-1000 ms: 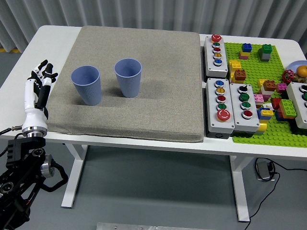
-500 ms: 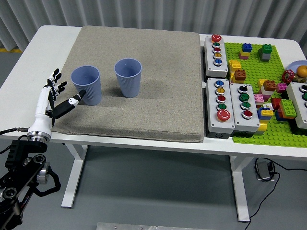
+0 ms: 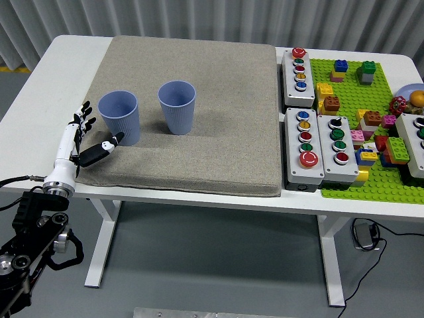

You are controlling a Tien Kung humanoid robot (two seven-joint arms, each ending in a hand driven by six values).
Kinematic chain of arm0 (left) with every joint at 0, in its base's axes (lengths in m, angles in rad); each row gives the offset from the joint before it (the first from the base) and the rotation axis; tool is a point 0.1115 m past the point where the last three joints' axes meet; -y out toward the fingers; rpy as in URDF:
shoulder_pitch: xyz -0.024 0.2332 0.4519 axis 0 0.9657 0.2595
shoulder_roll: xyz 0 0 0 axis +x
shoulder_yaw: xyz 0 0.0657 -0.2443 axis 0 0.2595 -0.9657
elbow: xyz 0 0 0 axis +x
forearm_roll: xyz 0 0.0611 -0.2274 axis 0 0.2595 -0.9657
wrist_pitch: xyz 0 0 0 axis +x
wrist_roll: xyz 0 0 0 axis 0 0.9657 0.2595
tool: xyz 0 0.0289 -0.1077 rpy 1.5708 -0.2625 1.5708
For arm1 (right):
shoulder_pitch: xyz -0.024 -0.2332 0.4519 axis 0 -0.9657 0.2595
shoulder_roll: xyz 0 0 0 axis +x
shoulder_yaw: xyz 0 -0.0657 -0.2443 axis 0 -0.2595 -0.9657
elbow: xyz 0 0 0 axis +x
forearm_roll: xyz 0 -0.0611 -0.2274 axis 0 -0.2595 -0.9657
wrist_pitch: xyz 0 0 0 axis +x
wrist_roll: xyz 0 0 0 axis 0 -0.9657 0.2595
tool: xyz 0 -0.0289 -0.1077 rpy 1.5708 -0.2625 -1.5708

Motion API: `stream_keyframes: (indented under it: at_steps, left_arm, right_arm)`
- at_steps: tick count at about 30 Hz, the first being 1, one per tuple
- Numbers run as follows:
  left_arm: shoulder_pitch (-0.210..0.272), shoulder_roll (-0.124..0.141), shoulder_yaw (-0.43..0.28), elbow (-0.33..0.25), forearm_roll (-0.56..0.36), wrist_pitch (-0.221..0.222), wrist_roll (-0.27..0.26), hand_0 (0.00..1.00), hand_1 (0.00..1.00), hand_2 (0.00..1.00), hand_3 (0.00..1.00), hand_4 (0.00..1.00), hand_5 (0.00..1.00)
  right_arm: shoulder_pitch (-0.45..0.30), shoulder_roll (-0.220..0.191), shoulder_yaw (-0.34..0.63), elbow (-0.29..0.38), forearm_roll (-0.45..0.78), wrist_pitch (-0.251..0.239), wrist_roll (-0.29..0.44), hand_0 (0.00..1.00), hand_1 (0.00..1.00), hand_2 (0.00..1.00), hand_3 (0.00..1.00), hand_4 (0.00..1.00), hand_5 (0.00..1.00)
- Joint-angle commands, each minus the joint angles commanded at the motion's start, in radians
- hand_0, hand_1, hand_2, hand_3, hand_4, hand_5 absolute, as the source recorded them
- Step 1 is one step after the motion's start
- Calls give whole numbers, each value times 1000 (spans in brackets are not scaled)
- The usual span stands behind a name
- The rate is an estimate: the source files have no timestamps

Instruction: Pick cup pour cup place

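Observation:
Two blue ribbed cups stand upright on the grey mat point(image 3: 199, 132): the left cup point(image 3: 120, 118) near the mat's left edge and the right cup point(image 3: 177, 106) a little farther back. My left hand point(image 3: 89, 138) is at the mat's left edge, just left of and below the left cup. Its fingers are spread and its thumb points at the cup's base, and it holds nothing. From this angle I can see partway inside both cups. The right arm is out of view.
White button boxes point(image 3: 299, 68) point(image 3: 305, 146) point(image 3: 338, 139) line the mat's right side. Beyond them lies a green baseplate point(image 3: 371, 179) with several toy bricks. The table's left edge point(image 3: 26, 106) is bare white.
My left hand has moved right and inward from the table's left edge toward the left cup, turning its open palm to face it. The cups have not moved.

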Motion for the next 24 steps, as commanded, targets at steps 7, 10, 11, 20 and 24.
stream_keyframes:
  at_steps: [7, 10, 11, 20, 24]
  left_arm:
    - [-26, -3, 23, 30, -11, -2, 0, 910, 921, 998, 998, 885, 223]
    - [-33, -6, 30, 41, -14, -2, 1, 913, 920, 998, 998, 884, 227]
    - [-35, -7, 32, 44, -16, -2, 0, 913, 920, 998, 998, 884, 227]
    - [-75, -17, 53, 73, -44, 4, -11, 911, 916, 998, 998, 891, 263]
    - [-94, -21, 58, 86, -43, 1, -9, 911, 915, 998, 998, 897, 290]
  right_arm:
    - [-4, 1, -4, 1, 4, -3, -2, 670, 558, 492, 536, 65, 438]
    - [-6, 2, -4, 1, 3, -4, -3, 670, 557, 492, 536, 63, 437]
    - [-6, 2, -4, 1, 3, -4, -3, 670, 557, 492, 536, 63, 437]
    - [1, -1, -11, 0, 14, -4, -2, 669, 557, 492, 536, 60, 434]
    - [3, -2, -13, 0, 18, -4, 0, 669, 557, 492, 536, 59, 434]
